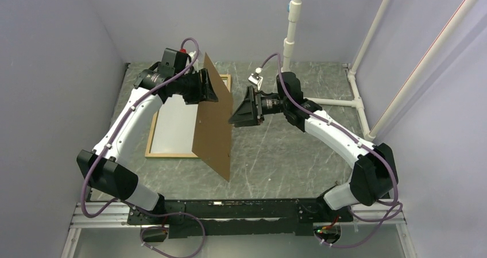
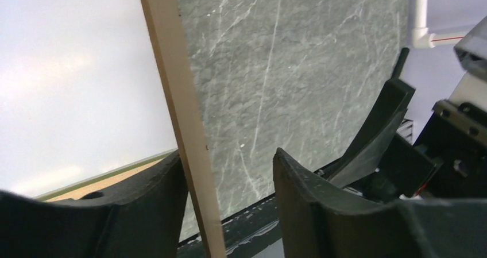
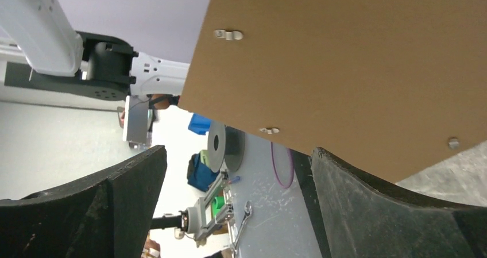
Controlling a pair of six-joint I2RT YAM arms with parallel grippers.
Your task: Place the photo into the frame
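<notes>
Left gripper (image 1: 209, 91): jaws open astride the top edge of the upright brown board (image 1: 213, 131). One finger (image 2: 155, 200) is against the board; the other (image 2: 304, 195) stands apart from it. Right gripper (image 1: 240, 107): jaws spread wide, holding nothing, close to the board's far face; contact cannot be told. Photo (image 1: 175, 123): flat inside the frame (image 1: 169, 153), white side up, on the table (image 1: 275, 149) left of the board

Brown backing board (image 1: 213, 120) stands on edge on the grey marbled bench (image 1: 287, 149), nearly upright. I see small metal clips (image 3: 228, 35) on its face. White pipes (image 1: 292, 28) rise along the bench's far right side.
</notes>
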